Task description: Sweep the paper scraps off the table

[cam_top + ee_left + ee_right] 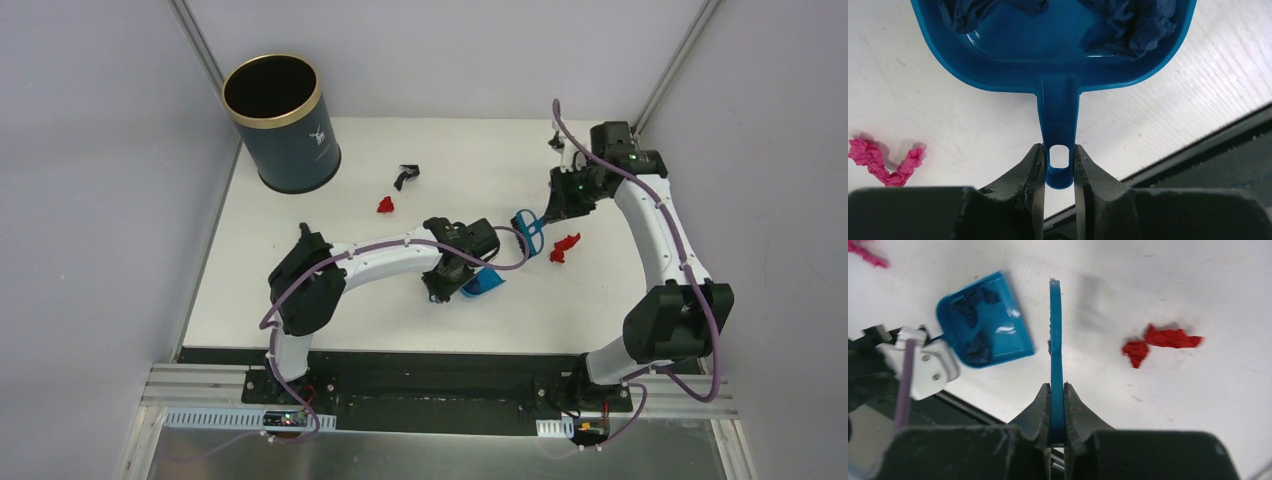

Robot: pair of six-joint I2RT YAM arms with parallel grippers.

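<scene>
The left end effector [1058, 159] is pinching the thin handle of the blue dustpan [1058, 55]. It has one finger on each side of the handle's end, right by the little hole. The dustpan lies on the white counter [460, 150], near the front edge and about in the middle. Two dark blue paper scraps [1135, 22] sit inside the dustpan, one on each side. A pink scrap [885, 162] lies on the counter to the left of the handle in the left wrist view, and it does not touch the dustpan. The right end effector [1057, 390] is pressed tight on the blue hand brush [1055, 325] and holds it by its thin edge. The brush is close beside the dustpan but apart from it. A red scrap [1160, 340] lies on the counter on the other side of the brush, near it but not touching. From above, another red bit [385, 205] and a black scrap [406, 176] lie farther back on the counter. They are between the left arm and the dark blue bin [283, 125] with the gold rim. The bin stands upright in the back left corner. A small dark bit [555, 140] at the far back is part of the right arm.
</scene>
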